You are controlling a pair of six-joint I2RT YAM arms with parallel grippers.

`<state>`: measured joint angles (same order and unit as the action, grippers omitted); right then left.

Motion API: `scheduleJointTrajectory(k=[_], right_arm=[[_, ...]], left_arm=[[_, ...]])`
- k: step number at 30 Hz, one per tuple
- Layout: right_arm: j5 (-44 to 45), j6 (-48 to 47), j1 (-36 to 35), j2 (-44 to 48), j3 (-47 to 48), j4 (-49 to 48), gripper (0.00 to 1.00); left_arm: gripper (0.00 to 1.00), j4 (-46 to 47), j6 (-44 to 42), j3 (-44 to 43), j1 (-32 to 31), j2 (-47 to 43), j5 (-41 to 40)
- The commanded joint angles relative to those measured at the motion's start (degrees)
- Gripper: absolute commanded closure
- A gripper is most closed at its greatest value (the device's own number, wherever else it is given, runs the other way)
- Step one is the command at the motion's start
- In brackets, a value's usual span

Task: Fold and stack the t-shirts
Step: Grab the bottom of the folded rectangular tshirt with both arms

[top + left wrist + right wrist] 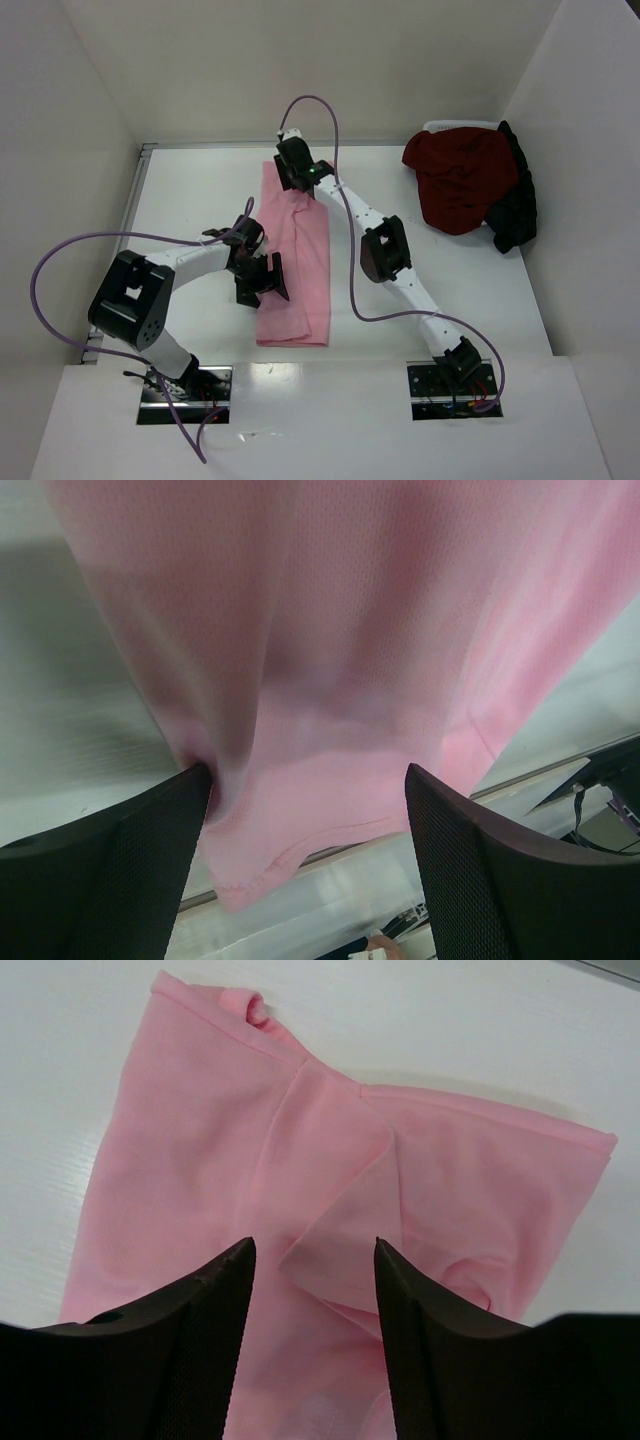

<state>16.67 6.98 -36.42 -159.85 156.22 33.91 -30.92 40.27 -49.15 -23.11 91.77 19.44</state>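
Pink t-shirt (pixel 300 290): light, limp knit, folded into a long strip at mid-table (pixel 200 190). Probably best pinched at the hem corners. Maroon t-shirt (pixel 460 180) and black t-shirt (pixel 518 205): heaped at table's far right. Left gripper (pixel 308 772) and right gripper (pixel 312 1245): both spread, pinching nothing.

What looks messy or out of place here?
The dark red shirt and black shirt lie crumpled in an unfolded heap in the far right corner. The pink shirt is folded into a long strip, but its far end is rumpled, with a loose flap creased across it.
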Motion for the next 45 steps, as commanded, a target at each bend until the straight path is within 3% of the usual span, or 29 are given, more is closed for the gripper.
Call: scheduleJointTrajectory(k=[1, 12, 20, 22, 33, 37, 40, 45], right_arm=[[2.48, -0.13, -0.67, -1.25, 1.54, -0.78, 0.44], [3.02, 0.39, -0.67, -3.01, 0.40, -0.78, 0.49], [5.30, -0.22, -0.67, -3.01, 1.01, -0.78, 0.81], [6.36, -0.83, -0.67, -3.01, 1.01, -0.78, 0.85], [8.82, -1.89, 4.60, -2.48, 1.01, -1.30, 0.88], [9.35, -1.89, 6.62, -1.34, 1.01, -1.83, 0.82], [9.35, -1.89, 7.16, -0.73, 1.01, -3.06, 0.69], [9.35, -0.05, 8.39, -0.20, 3.46, -1.93, 0.37]], left_arm=[[0.13, -0.20, -2.21, 1.60, -0.44, 2.80, -1.42], [0.13, -0.20, -2.21, 1.60, -0.44, 3.33, -1.42], [0.13, -0.20, -2.21, 1.07, -0.44, 3.33, -1.42], [0.13, -0.20, -2.21, 1.07, -0.44, 3.33, -1.42], [0.13, -0.20, -2.21, 1.07, -0.44, 3.33, -1.42], [0.13, -0.20, -2.74, 1.07, -0.44, 3.85, -0.90], [0.13, -0.20, -2.74, 1.07, -0.44, 3.86, -0.90], [0.15, -0.20, -2.74, 1.07, -0.44, 4.39, -0.37]])
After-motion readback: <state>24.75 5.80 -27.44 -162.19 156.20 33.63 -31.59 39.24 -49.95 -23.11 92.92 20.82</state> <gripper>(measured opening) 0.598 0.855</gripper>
